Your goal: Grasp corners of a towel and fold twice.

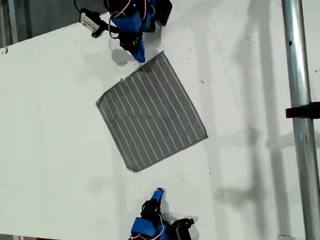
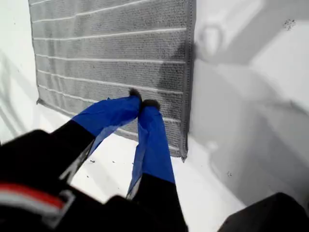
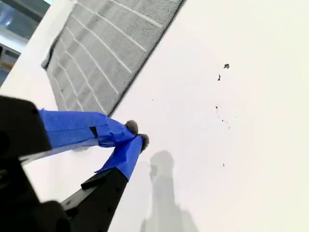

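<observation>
The grey towel with thin white stripes lies flat and unfolded on the white table, turned at an angle. Its corners show at the far tip, the exterior view's left tip, the near tip and the exterior view's right tip. My first gripper hangs shut over the towel's far edge, near one corner, holding nothing. My second gripper is shut over bare table, short of the towel's near corner.
A metal pole with a black clamp runs down the exterior view's right side. A white camera module with cables sits beside the first arm's base. The table's edge slants across the exterior view's upper left.
</observation>
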